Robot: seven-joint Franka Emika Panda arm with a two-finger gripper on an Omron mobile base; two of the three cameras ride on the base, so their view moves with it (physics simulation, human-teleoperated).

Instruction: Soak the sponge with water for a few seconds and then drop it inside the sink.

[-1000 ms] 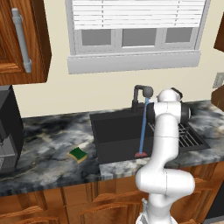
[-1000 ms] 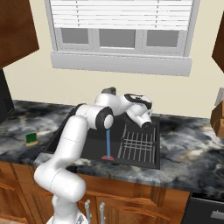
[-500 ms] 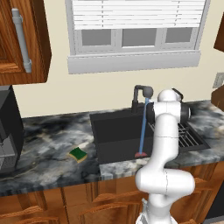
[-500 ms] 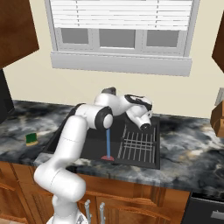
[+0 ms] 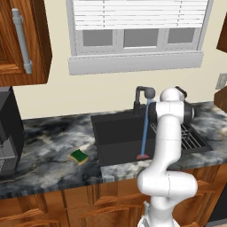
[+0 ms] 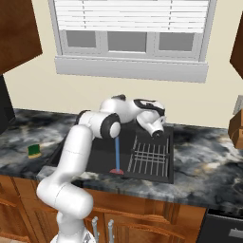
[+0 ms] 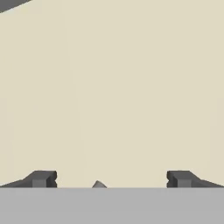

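Note:
The sponge (image 5: 80,156) (image 6: 34,151), green on top with a yellow underside, lies flat on the marble counter left of the sink (image 5: 116,133) (image 6: 97,151). A thin blue stream of water (image 5: 145,131) (image 6: 116,153) falls from the black faucet (image 5: 142,95) to the red drain mark (image 6: 116,171). My gripper (image 6: 157,132) hovers over the sink's right side, far from the sponge. In the hand view the gripper (image 7: 111,179) faces the beige wall, and its fingertips (image 7: 43,178) stand wide apart with nothing between them.
A wire dish rack (image 6: 149,154) (image 5: 189,141) fills the right part of the basin. A dark coffee machine (image 5: 8,131) stands at the counter's left end. Wooden cabinets hang on both sides of the window.
The hand has shifted only slightly over the sink's right side. The sponge has stayed put and the water keeps running.

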